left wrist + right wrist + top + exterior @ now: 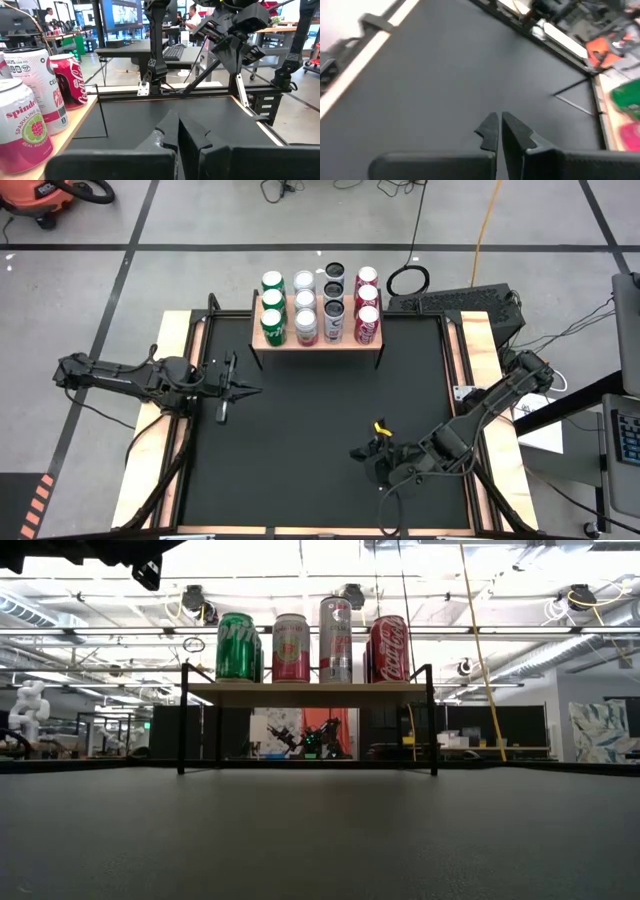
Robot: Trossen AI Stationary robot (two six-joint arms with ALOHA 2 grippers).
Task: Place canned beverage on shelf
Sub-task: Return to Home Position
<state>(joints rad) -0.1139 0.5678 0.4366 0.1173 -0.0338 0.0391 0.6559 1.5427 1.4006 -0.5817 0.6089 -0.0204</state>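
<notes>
the shelf [305, 693] is a low rectangular stand with a light, smooth wood plank top on thin black metal legs. it stands at the far middle edge of the table [300, 470], with its long axis running left to right along that edge. the table has a matte black surface with pale wooden side rails [166, 370]. twelve cylindrical metal cans stand upright on the plank, axes vertical, in four columns of three running front to back. from the left these are the green cans [272, 304], the pink-and-silver cans [304, 304], the dark-topped cans [334, 298] and the red cans [367, 302]. neighbouring cans sit close together and fill most of the plank, leaving only a narrow margin of wood at the edges. the black surface in front of the shelf is open between the two arms. the left gripper [243, 390] hovers near the left rail, just forward of the shelf's left front leg, pointing toward the table's middle. its fingers are pressed together and hold nothing. the right gripper [358, 452] sits low at the near right of the table, well apart from the shelf. its fingers are closed to a hairline gap and hold nothing.
</notes>
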